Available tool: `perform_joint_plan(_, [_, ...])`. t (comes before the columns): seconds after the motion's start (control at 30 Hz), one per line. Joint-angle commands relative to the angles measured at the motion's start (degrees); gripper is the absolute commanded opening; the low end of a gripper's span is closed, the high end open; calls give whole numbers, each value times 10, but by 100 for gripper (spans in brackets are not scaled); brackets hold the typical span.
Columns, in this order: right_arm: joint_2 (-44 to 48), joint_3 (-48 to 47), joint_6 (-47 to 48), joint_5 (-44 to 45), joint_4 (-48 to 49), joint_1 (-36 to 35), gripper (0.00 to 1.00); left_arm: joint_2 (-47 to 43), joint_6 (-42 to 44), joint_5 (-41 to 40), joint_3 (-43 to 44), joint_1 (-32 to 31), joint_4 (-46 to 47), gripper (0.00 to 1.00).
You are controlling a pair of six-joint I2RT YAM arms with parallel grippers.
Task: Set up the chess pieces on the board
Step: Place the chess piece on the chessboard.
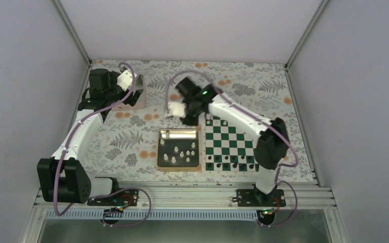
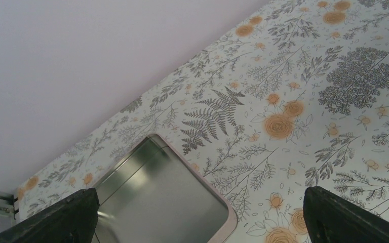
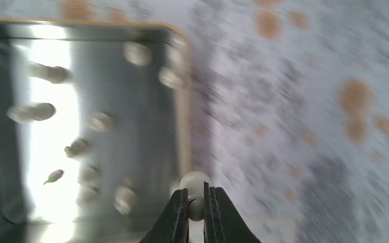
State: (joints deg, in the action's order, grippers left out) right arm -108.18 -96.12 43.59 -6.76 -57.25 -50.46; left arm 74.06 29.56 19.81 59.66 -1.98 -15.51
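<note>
My right gripper (image 3: 196,192) is shut on a small white chess piece (image 3: 194,180), whose wide base sticks out past the fingertips. In the top view this gripper (image 1: 189,120) hangs above the table, beyond the gold-rimmed tray (image 1: 179,131) and left of the board's far left corner. Several white chess pieces (image 1: 177,152) stand in the tray and show blurred in the right wrist view (image 3: 101,121). The green and white board (image 1: 229,136) lies right of the tray. My left gripper (image 2: 197,225) is open and empty over a silver tin (image 2: 167,197) at the far left.
Black pieces (image 1: 228,164) fill the board's two near rows. The silver tin (image 1: 138,98) lies at the table's far left corner. The floral tablecloth (image 1: 126,139) covers the table, and grey walls close in three sides.
</note>
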Motion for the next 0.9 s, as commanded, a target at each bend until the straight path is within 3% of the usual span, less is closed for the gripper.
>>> perform_joint_plan(0.0, [64,-5,2,30,-33,106,4,-10,8,9,-2,1,5,100])
perform_joint_plan(0.2, [108,65,27,26,-19,279,5,-8,7,10,0,1,4,100])
perform_joint_plan(0.37, [109,146,42,15,14,366,5,-8,7,11,2,1,3,100])
perform_joint_plan(0.57, [80,199,48,6,45,422,6,-8,5,11,3,1,2,100])
perform_joint_plan(0.87, [32,223,54,-5,74,448,7,-6,6,11,4,1,0,100])
